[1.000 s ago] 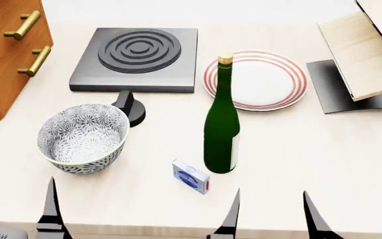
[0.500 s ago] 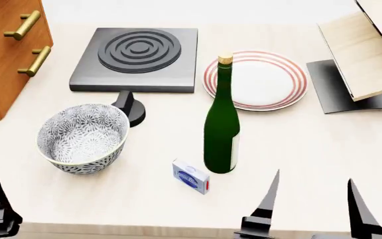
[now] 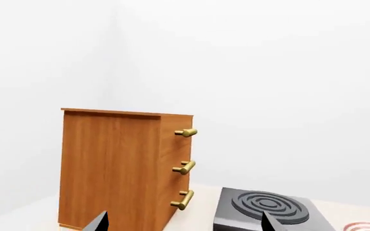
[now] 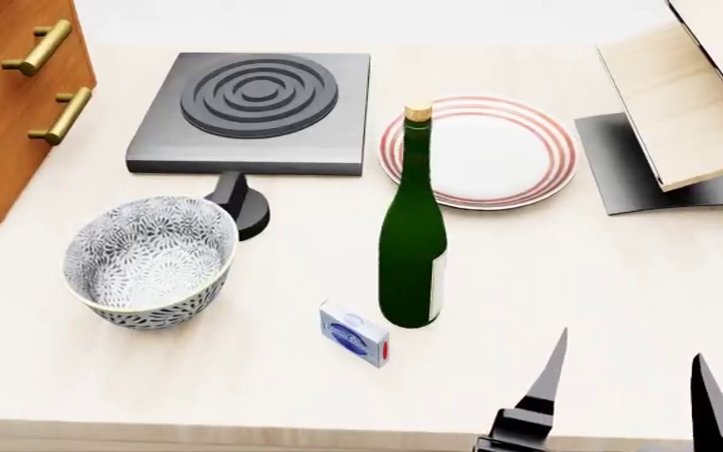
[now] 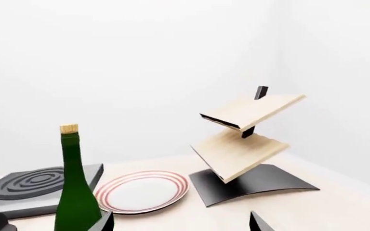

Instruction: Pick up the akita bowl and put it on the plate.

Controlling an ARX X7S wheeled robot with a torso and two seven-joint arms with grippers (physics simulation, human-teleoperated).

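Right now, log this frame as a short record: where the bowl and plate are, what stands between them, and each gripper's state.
bowl: near left on the table, upright, untouched
plate: far right of centre, nothing on it
between: green bottle, upright; small blue box beside its base
other: stove burner, wooden cabinet, shelf rack
left gripper: open, holding nothing
right gripper: open, holding nothing
task: not started

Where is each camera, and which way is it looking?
Head view: up on the robot's head, looking down at the table, akita bowl and plate; right gripper tips show.
Left wrist view: by the left gripper, facing the wooden cabinet.
Right wrist view: by the right gripper, facing the green bottle and plate.
All three share the stove burner.
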